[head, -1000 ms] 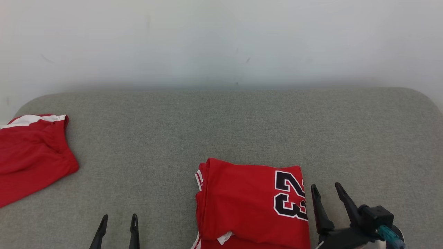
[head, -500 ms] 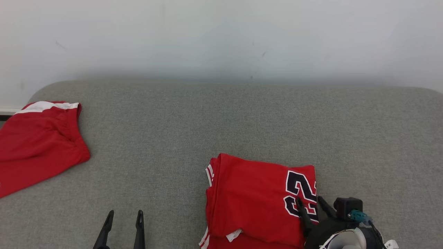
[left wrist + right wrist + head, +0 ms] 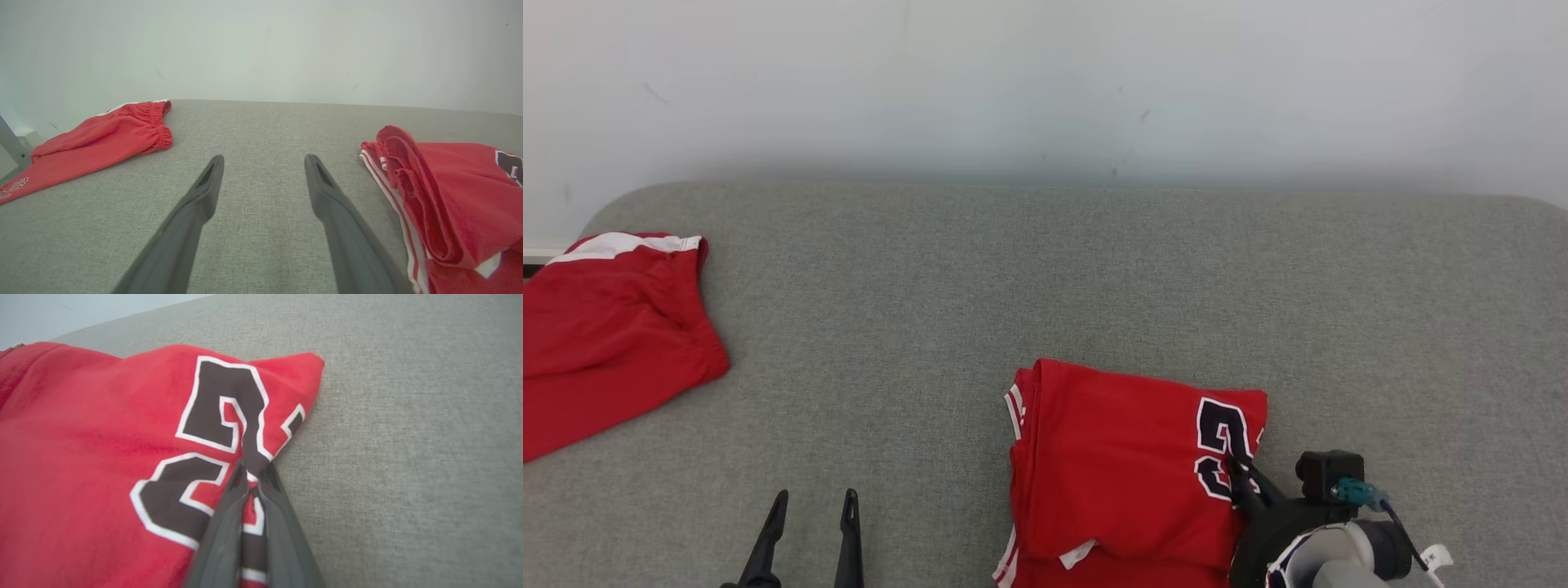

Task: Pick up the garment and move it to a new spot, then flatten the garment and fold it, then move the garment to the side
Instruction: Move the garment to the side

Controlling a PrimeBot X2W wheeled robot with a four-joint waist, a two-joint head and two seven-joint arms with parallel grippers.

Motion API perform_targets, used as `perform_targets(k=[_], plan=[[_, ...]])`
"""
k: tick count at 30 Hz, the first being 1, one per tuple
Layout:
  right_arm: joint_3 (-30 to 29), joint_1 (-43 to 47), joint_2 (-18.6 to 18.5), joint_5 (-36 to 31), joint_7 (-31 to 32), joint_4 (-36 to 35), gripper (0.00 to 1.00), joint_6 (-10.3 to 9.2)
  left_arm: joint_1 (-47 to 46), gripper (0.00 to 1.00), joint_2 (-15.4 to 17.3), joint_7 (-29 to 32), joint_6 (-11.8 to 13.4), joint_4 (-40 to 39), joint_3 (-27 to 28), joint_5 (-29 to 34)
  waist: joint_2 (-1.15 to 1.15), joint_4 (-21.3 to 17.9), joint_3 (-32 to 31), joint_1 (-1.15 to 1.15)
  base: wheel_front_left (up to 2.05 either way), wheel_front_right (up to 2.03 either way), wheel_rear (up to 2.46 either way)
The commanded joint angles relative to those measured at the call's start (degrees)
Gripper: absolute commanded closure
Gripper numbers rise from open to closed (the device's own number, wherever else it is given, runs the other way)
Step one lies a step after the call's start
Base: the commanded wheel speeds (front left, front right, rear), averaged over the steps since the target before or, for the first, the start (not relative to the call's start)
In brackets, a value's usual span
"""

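Observation:
A folded red garment [image 3: 1127, 465] with a black and white number 23 lies on the grey cushion near its front edge. My right gripper [image 3: 1241, 478] is shut on the garment's right edge, pinching the fabric at the number [image 3: 229, 428]. In the right wrist view the two fingertips [image 3: 241, 473] meet on the cloth. The left gripper [image 3: 813, 506] stands open at the lower left, well clear of the garment [image 3: 445, 192], with nothing between its fingers [image 3: 208, 183].
Red shorts [image 3: 605, 327] with a white side stripe lie at the cushion's far left edge, also in the left wrist view [image 3: 102, 139]. The grey cushion [image 3: 1045, 286] runs back to a pale wall [image 3: 1045, 82]. Its rounded corners show at both sides.
My right gripper moved left onto the garment's right edge and shut on it, pinching the fabric. The head camera shifted a little. The left gripper stayed put.

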Motion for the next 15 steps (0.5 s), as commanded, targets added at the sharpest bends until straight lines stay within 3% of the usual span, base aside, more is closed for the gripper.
perform_targets(k=[1, 6, 15], plan=[[0.5, -1.4, -1.8, 0.5, -0.2, 0.2, 1.0, -0.14, -0.8, 0.0, 0.0, -0.2, 0.2, -0.2, -0.1, -0.2, 0.0, -0.4, 0.1, 0.0, 0.0, 0.0, 0.0], [3.1, -6.2, -6.1, 0.0, -0.5, -0.7, 1.0, -0.13, -1.4, 0.0, 0.0, -0.2, 0.5, -1.1, 0.1, -0.5, 0.0, -1.4, 1.6, 0.0, 0.0, 0.0, 0.0], [9.4, -17.9, -17.1, -0.6, 2.1, -1.0, 1.0, -0.13, -5.1, 0.0, 0.0, -0.2, 1.2, -3.9, -0.8, -0.7, 0.0, -3.2, 7.7, 0.0, 0.0, 0.0, 0.0]])
